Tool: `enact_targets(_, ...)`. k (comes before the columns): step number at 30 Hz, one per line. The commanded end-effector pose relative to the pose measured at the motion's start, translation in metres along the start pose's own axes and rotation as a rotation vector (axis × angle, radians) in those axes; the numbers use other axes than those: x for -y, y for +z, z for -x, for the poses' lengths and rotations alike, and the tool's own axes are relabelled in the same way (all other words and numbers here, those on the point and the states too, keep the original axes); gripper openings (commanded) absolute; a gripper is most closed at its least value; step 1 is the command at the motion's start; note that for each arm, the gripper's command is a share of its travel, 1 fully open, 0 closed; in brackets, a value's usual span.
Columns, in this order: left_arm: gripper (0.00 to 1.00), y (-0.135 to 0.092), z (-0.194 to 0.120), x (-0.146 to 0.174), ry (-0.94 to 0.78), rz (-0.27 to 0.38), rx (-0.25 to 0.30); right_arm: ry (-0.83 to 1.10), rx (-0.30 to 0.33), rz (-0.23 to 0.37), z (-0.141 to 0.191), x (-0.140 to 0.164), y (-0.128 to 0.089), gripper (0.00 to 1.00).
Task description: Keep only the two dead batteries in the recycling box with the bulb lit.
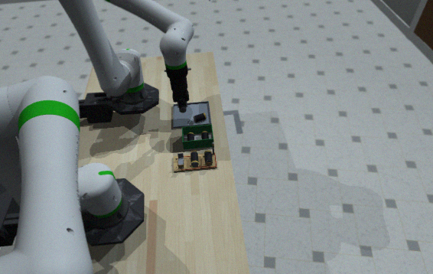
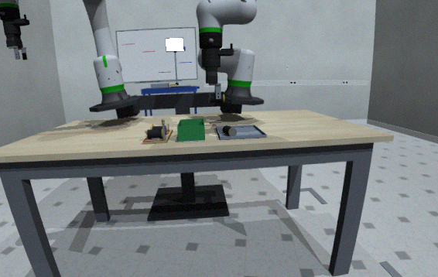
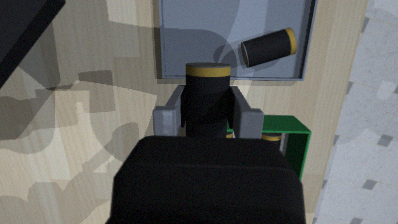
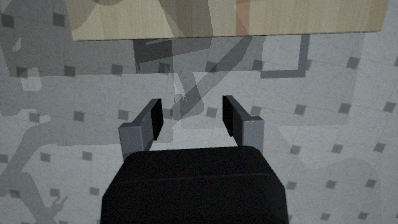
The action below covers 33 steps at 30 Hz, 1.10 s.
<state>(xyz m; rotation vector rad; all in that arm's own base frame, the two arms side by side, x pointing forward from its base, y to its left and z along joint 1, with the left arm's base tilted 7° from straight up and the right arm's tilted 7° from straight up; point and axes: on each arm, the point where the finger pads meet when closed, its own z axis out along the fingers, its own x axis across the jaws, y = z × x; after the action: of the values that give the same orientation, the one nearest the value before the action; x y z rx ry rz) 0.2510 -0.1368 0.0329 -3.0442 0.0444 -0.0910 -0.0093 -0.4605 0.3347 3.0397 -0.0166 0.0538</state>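
My left gripper [image 1: 182,109] [image 2: 218,94] [image 3: 207,98] is shut on a black battery [image 3: 207,90] with a yellow band at its far end, above the grey tray [image 1: 180,121] [image 2: 251,132] [image 3: 187,17]. Another battery [image 1: 200,117] [image 2: 229,131] [image 3: 268,47] lies on its side in that tray. The green box [image 1: 197,144] [image 2: 191,131] [image 3: 282,123] stands upright and level with two batteries inside. The holder board [image 1: 187,168] [image 2: 155,141] bears two batteries [image 1: 194,159] [image 1: 208,158]. I cannot tell whether the bulb is lit. My right gripper [image 2: 20,53] [image 4: 192,109] is open and empty.
The green box stands between the tray and the holder board, close to both, near one long edge of the wooden table [image 1: 187,214] [image 2: 302,131]. A thin post [image 2: 163,129] rises from the board. The right gripper hangs beyond the table's edge, over the floor.
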Motion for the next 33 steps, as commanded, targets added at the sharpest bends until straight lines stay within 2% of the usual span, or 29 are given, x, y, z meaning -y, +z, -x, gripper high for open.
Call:
enact_targets(1, 0.57, -0.004, 0.001, -0.070, -0.012, 0.004, -0.014, 0.012, 0.007, 0.013, 0.005, 0.000, -0.008, 1.00)
enact_targets(6, 0.57, -0.005, 0.008, -0.119, 0.001, 0.006, -0.012, 0.012, 0.007, 0.013, 0.005, 0.000, -0.008, 1.00)
enact_targets(8, 0.57, -0.005, 0.008, -0.119, 0.001, 0.006, -0.012, 0.012, 0.007, 0.013, 0.005, 0.000, -0.008, 1.00)
enact_targets(9, 0.57, -0.004, 0.011, -0.146, 0.001, 0.007, -0.011, 0.012, 0.007, 0.013, 0.005, 0.000, -0.008, 1.00)
enact_targets(19, 0.57, -0.004, 0.024, -0.245, 0.001, 0.009, -0.008, 0.012, 0.007, 0.013, 0.005, 0.000, -0.008, 1.00)
enact_targets(23, 0.57, -0.004, 0.026, -0.259, 0.001, 0.010, -0.008, 0.012, 0.007, 0.013, 0.005, 0.000, -0.008, 1.00)
enact_targets(33, 0.57, -0.004, 0.026, -0.261, 0.001, 0.010, -0.008, 0.012, 0.007, 0.013, 0.005, 0.000, -0.008, 1.00)
